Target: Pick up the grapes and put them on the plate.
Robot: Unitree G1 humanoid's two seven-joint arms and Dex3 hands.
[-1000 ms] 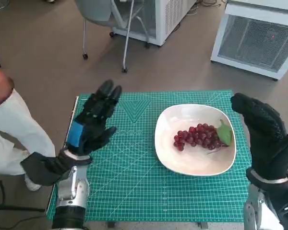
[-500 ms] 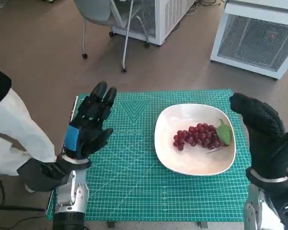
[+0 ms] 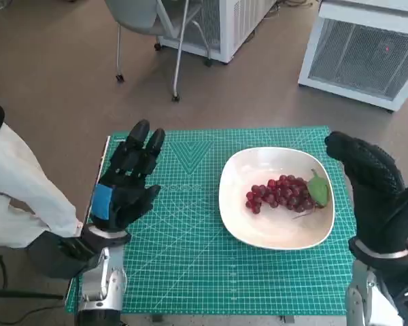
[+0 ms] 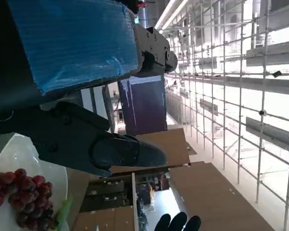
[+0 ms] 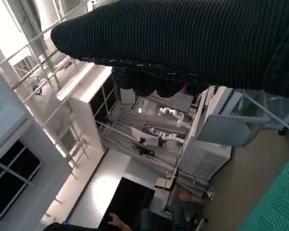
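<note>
Grapes [image 3: 281, 193]: dark red, one green leaf [image 3: 318, 189]. Plate [image 3: 258, 227]: plain white. Mat [image 3: 190, 265]: teal green, fine pale grid lines. Left hand [image 3: 126, 183]: black, blue tape patch. Right hand [image 3: 370, 190]: black knit. Floor [image 3: 68, 102]: brown. Person's trousers [image 3: 20, 197]: white.

Small table [image 3: 109, 146] carrying green cutting mat [image 3: 190, 258] (white grid lines), mat covering nearly whole top. White plate [image 3: 241, 224] sitting directly on mat, toward right side. Table standing on brown floor [image 3: 54, 102].
</note>
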